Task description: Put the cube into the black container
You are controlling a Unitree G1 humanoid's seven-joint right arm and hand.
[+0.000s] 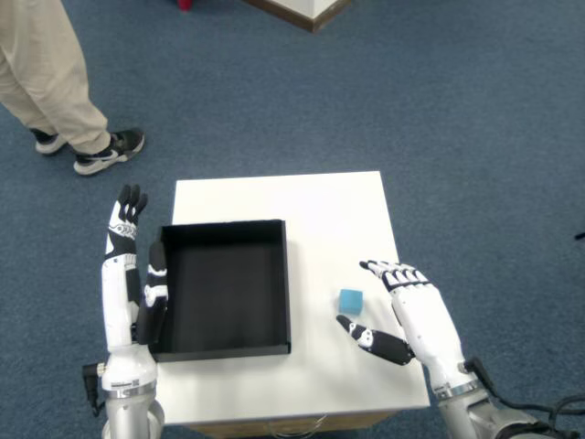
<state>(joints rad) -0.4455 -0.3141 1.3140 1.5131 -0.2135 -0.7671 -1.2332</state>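
- Small light-blue cube (350, 300) sits on the white square tabletop (311, 206), right of the black container, well apart from it, not inside.
- Black shallow square container (222, 343) rests on the left half of the tabletop, interior bare, open top.
- Right hand (409, 312), white with black finger joints, is just right of the cube, fingers spread, holding nothing; the cube lies between thumb and the other fingers but no contact visible.
- Thumb (370, 338) points left below the cube; other fingertips (373, 267) reach left above and to the right of it.
- Left hand (128, 227) is beside the container's left wall, fingers stretched straight up, thumb near the wall; touching or not, cannot tell.
- Blue carpet floor (457, 119) surrounds the tabletop.
- Person's legs in beige trousers (46, 73) with dark sneakers (108, 152) stand at upper left, well apart from the tabletop.
- Corner of a wooden-edged white furniture piece (306, 9) at top edge.
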